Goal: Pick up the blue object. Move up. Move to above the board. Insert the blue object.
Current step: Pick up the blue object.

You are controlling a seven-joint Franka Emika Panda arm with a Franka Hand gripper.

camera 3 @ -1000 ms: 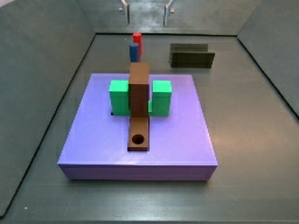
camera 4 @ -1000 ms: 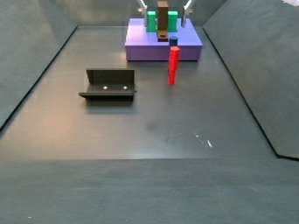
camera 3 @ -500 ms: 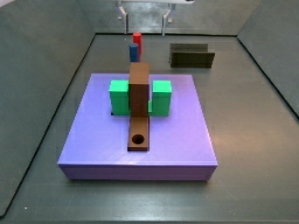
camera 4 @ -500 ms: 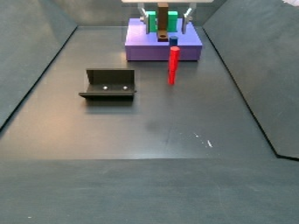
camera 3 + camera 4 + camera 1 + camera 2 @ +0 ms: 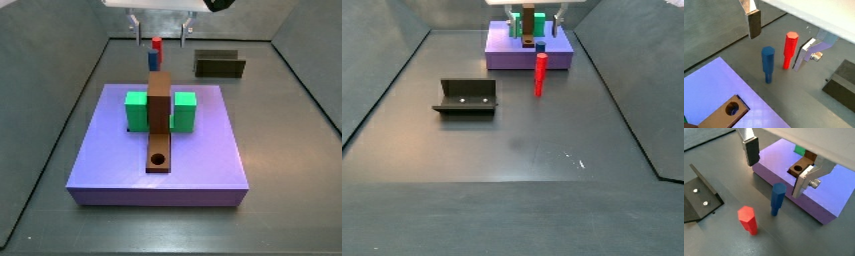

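Blue object point(image 5: 767, 64): upright on the counter point(image 5: 516, 140), just beside the purple slab point(image 5: 817, 193), near the board point(image 5: 159, 120). Pincer point(image 5: 783, 31): above the peg, wide open, empty, fingers point(image 5: 753, 24) either side. Judged light, rigid, smooth, easily toppled. Grip squarely across the upper shaft, clear of the red piece point(image 5: 789, 49).

In a side view the gripper point(image 5: 163, 33) is cut off by the top edge, and the blue object point(image 5: 155, 54) is partly hidden behind the board point(image 5: 159, 120). In a wrist view the board point(image 5: 724, 112) is cropped.
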